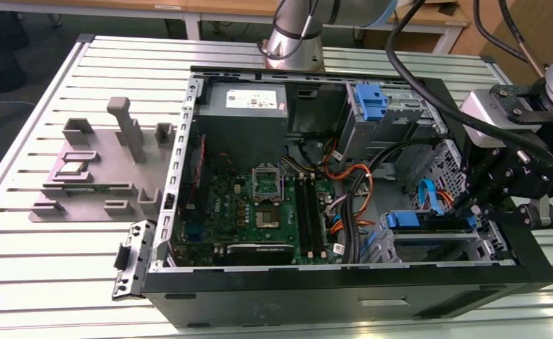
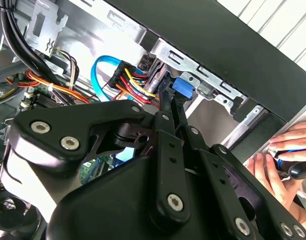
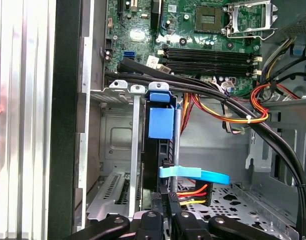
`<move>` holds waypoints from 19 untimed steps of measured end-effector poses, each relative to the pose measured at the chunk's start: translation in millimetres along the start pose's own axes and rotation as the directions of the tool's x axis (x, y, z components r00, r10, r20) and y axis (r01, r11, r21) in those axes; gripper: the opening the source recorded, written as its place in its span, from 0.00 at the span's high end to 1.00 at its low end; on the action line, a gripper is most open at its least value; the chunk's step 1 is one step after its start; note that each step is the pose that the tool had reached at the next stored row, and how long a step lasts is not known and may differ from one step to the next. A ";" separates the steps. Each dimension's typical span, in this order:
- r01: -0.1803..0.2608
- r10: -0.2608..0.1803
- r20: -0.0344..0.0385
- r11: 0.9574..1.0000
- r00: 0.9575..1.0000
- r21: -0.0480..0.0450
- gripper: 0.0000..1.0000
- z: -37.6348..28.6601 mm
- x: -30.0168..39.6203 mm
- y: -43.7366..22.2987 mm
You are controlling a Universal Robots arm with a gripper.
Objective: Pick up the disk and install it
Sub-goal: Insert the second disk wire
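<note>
The disk [image 3: 160,122] stands on edge in the drive cage at the corner of the open computer case [image 1: 352,296], its blue carrier end [image 2: 182,87] toward the case wall. In the exterior view its blue rail [image 1: 417,220] lies at the lower right of the case. My gripper [image 3: 165,202] hangs just behind the disk's rear edge. Its black fingers [image 2: 165,107] are drawn together, with the tips at that edge. In the exterior view the gripper [image 1: 488,205] reaches down over the cage from the exterior view's right.
Blue, red, yellow and black cables [image 3: 193,176] cross close to the fingers. A motherboard [image 1: 257,205] covers part of the case floor. A blue latch piece [image 1: 371,106] sits in the upper bay. A grey fixture [image 1: 97,169] stands on the slatted table. A person's hand [image 2: 278,167] rests outside the case wall.
</note>
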State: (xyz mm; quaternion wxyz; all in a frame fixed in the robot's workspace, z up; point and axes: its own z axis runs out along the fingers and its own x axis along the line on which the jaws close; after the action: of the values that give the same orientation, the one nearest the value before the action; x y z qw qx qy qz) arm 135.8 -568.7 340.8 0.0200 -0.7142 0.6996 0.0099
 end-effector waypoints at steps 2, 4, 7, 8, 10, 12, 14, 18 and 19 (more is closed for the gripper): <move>0.000 0.000 0.000 1.000 1.000 0.000 0.84 0.0 0.0 0.0; 0.000 0.000 0.000 1.000 1.000 0.000 0.84 0.1 0.0 0.0; 0.000 0.000 0.000 1.000 1.000 0.000 0.84 1.0 0.1 0.0; 0.000 0.000 0.000 1.000 1.000 0.000 0.84 1.0 0.1 0.0; 0.000 0.000 0.000 1.000 1.000 0.000 0.84 1.2 0.1 0.0; 0.000 0.000 0.000 1.000 1.000 0.000 0.84 1.3 0.1 0.0; 0.000 0.000 0.000 1.000 1.000 0.000 0.83 1.4 0.1 0.0; 0.000 0.000 0.000 1.000 1.000 0.000 0.76 2.0 0.1 0.0; 0.000 0.000 0.000 1.000 1.000 0.000 0.76 2.7 0.2 0.0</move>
State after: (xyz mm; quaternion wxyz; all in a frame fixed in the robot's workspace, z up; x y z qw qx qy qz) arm 135.8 -568.8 338.0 0.0200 -0.7142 0.6996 0.0099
